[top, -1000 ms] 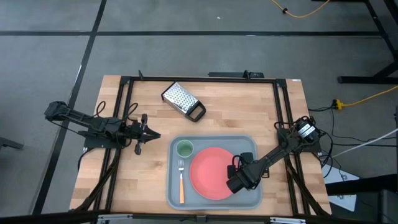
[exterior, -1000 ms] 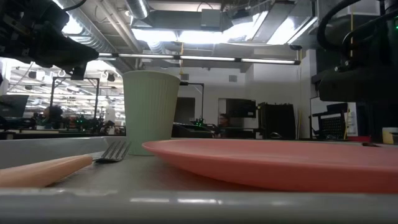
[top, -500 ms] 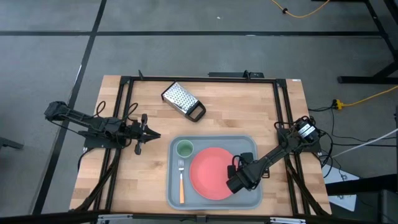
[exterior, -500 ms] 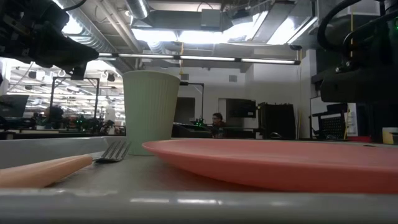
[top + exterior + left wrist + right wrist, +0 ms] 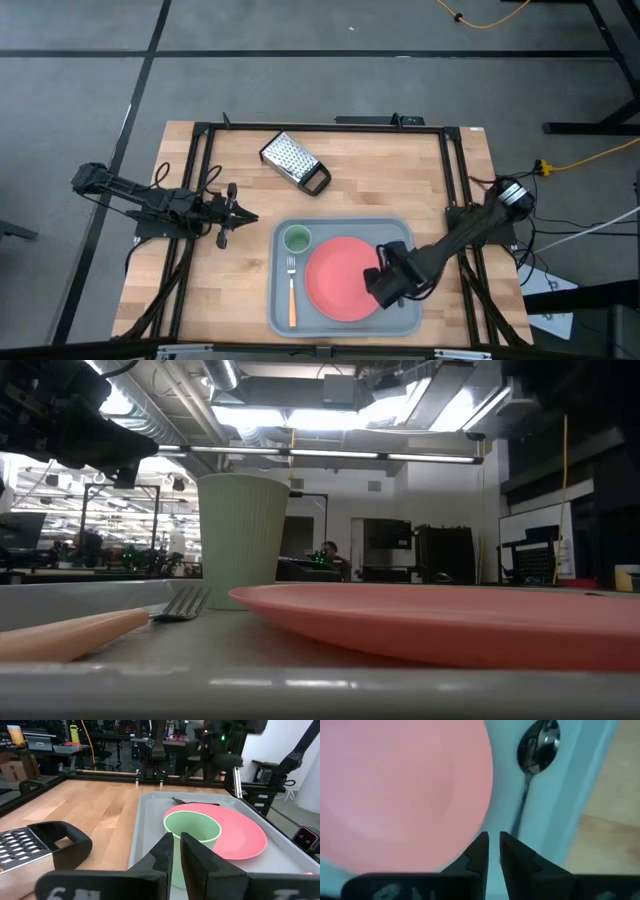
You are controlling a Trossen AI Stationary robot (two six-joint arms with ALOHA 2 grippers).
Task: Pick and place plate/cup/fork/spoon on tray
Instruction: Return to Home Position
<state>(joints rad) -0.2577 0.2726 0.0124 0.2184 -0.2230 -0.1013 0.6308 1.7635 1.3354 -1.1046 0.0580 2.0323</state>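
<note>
I have the wooden table [image 5: 380, 170] under the overhead camera, inside a black frame on a grey floor crossed by dark lines. A yellow cable [image 5: 585, 156] trails off on the right. The tray [image 5: 340, 222] sits at the near middle of the boards. The plate [image 5: 338, 280] lies flat in its centre. The cup [image 5: 296, 239] stands upright in the far left corner of the tray, just beside the plate. The fork [image 5: 291, 290] lies left of the plate, tines toward the cup. The spoon [image 5: 538, 742] rests on the tray floor between the plate's right edge and the tray's rim.

The right gripper [image 5: 378, 290] hangs over the right part of the tray, above the plate's edge. Its fingers are drawn almost together with nothing between them. The left gripper [image 5: 245, 216] is out over the left of the table, well apart from the tray, pinched together and empty. A metal grater [image 5: 294, 162] lies on the far boards.

From table height the room beyond shows strip lights, ceiling ducts, and a person [image 5: 331, 548] far off.
</note>
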